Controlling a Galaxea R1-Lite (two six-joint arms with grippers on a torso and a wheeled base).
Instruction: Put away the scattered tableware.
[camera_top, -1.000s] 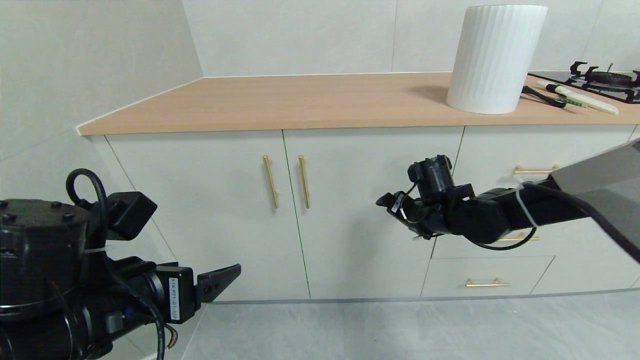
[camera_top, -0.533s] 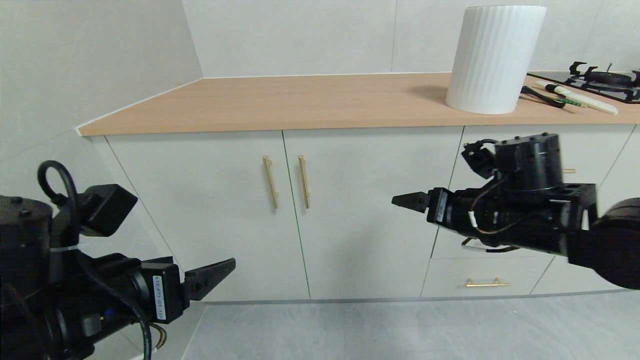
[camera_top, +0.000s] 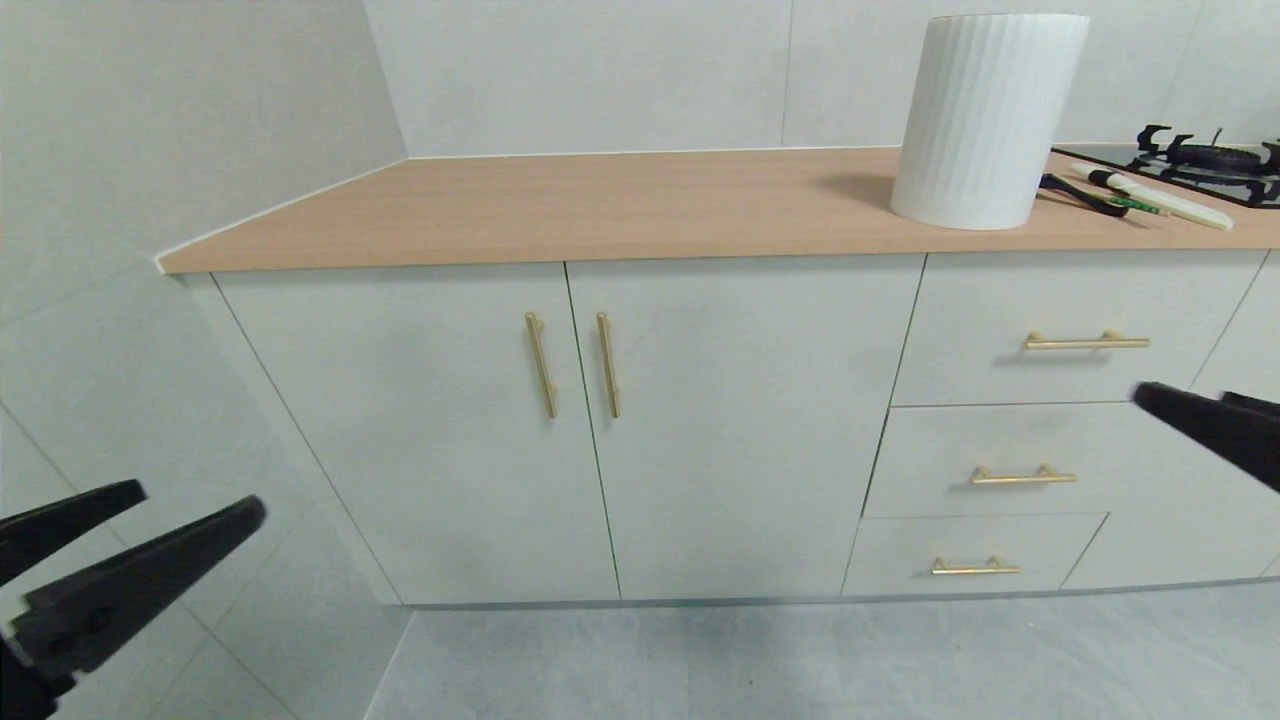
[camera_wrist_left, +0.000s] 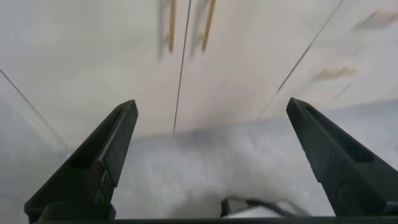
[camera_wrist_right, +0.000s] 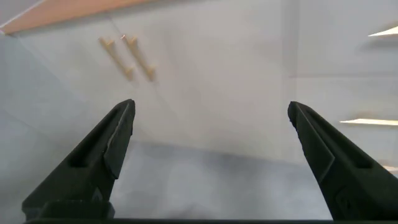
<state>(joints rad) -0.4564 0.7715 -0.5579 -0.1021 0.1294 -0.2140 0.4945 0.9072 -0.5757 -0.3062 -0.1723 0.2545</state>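
- The left tool (camera_top: 200, 497) hangs low on the robot's left, in front of the side wall (camera_top: 150, 150) and above the floor (camera_top: 700, 660).
- Its two black fingers (camera_wrist_left: 93, 168) are spread wide, with nothing between them.
- The right tool (camera_top: 1185, 400) sits on the robot's right, in front of a stack of three drawers (camera_top: 950, 450) and about level with the seam between the top and middle one.
- Its wrist view shows its fingers (camera_wrist_right: 329, 162) spread wide too, and it holds nothing.
- The utensils (camera_top: 1150, 195) lie on the wooden worktop (camera_top: 600, 205) at its far right end. They are loose and roughly side by side.
- Among them are a black-handled piece, a thin green piece and a long cream-coloured piece. They are too small to tell what kind each is.
- A tall white ribbed container (camera_top: 985, 120) stands upright on the worktop just beside the utensils, on the side nearer the robot's left.
- A black hob (camera_top: 1215, 158) is set into the worktop on the other side of the utensils, so they lie between the container and the hob.
- Under the worktop are two shut cupboard doors (camera_top: 450, 430). Their upright gold handles sit close together on either side of the middle seam.
- The three drawers to the right of the doors are shut, and each has a level gold handle.
- Both tools are below the worktop's edge and well apart from the utensils.
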